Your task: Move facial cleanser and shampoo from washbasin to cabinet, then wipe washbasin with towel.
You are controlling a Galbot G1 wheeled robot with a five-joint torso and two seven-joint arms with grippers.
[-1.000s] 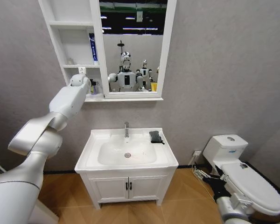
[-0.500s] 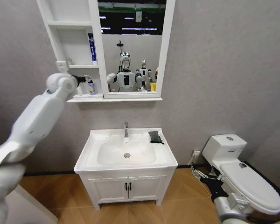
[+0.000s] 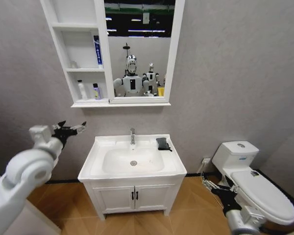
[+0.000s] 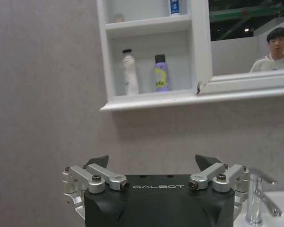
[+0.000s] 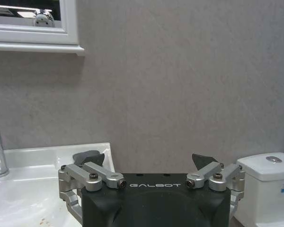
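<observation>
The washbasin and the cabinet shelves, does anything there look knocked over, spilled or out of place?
Nothing stands out. On the cabinet, the white tube and purple bottle stand upright, side by side in the lowest compartment. The towel lies folded on the washbasin rim beside the tap. Faint reddish specks mark the bowl.

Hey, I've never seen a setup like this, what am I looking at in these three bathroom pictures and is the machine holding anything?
It's a two-armed robot on wheels. The wide picture comes from a camera on its head; the other two come from cameras on its wrists, each looking past its own tool. The left tool is raised beside the washbasin, open and empty. The right tool hangs low near the toilet, also open and empty. On the washbasin's rim, right of the tap, lies a dark towel. In the cabinet's bottom shelf stand a white tube and a purple bottle. Nothing is held.
</observation>
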